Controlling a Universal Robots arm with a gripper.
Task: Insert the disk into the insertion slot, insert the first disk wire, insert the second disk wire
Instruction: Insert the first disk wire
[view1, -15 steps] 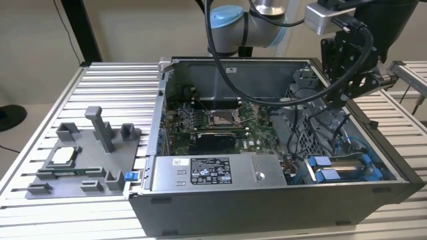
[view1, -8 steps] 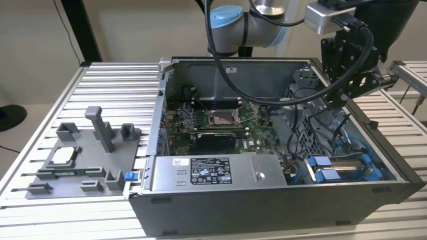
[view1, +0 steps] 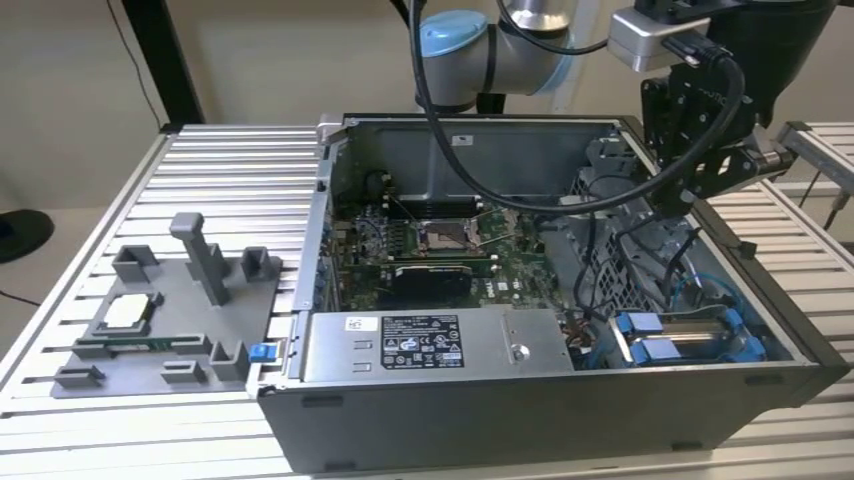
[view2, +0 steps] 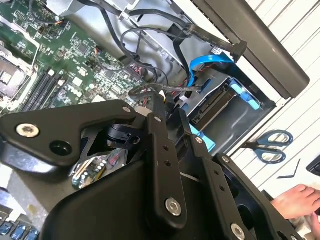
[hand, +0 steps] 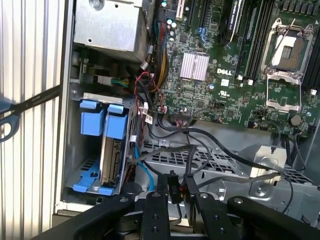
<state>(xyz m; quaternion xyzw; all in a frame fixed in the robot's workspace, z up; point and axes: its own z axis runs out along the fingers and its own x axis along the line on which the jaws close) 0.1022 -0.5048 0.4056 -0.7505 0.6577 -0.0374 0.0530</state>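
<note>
The gripper (hand: 176, 180) is clenched on a black wire plug (hand: 173, 192) — the disk (hand: 111, 160) already sits in its slot (hand: 131, 120) beside the motherboard (hand: 210, 90).

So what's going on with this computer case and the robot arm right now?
A robot arm is working over an open computer case. The disk, in its blue carrier, already sits in the insertion slot. The gripper hangs above the case, its fingers pinched on a small black cable connector. That connector is apart from the disk.
</note>
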